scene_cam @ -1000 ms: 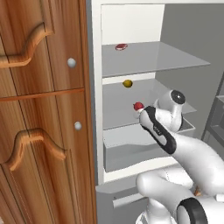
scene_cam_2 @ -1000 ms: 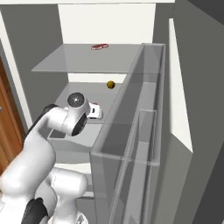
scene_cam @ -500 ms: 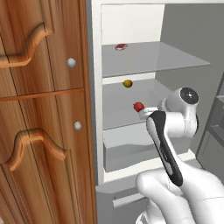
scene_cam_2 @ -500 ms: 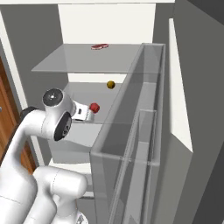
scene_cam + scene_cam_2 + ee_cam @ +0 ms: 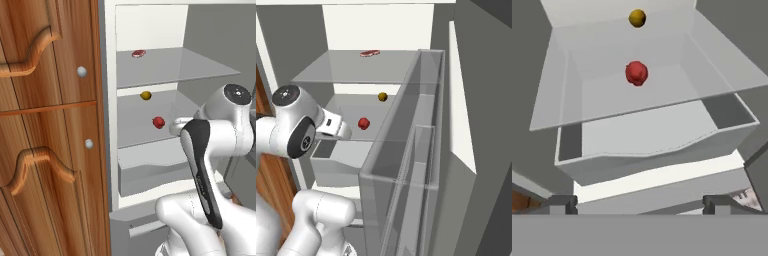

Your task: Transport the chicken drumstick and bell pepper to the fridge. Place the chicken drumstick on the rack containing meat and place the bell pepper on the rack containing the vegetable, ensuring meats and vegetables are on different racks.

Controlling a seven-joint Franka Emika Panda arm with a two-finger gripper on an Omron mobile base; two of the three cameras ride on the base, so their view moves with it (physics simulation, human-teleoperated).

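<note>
I see the glossy red bell pepper (image 5: 636, 73) on the second grey shelf (image 5: 131, 131), round yellow-brown vegetable (image 5: 637, 18) behind, flat pinkish meat (image 5: 138, 53) above, my gripper (image 5: 639, 204) spread wide, empty.

— What colours do we have ahead of our gripper (image 5: 639, 205) and its dark tips?

— A glossy red bell pepper (image 5: 636, 73) straight ahead on a flat grey shelf (image 5: 582, 100), and beyond it a yellow-brown vegetable (image 5: 637, 18).

— And higher up?

— We see pinkish-red meat (image 5: 138, 53) on the top grey rack (image 5: 170, 67). The fridge (image 5: 466, 115) is light grey outside, white inside. Off to our left, the cabinet (image 5: 47, 125) is reddish-brown wood grain with silvery knobs.
</note>
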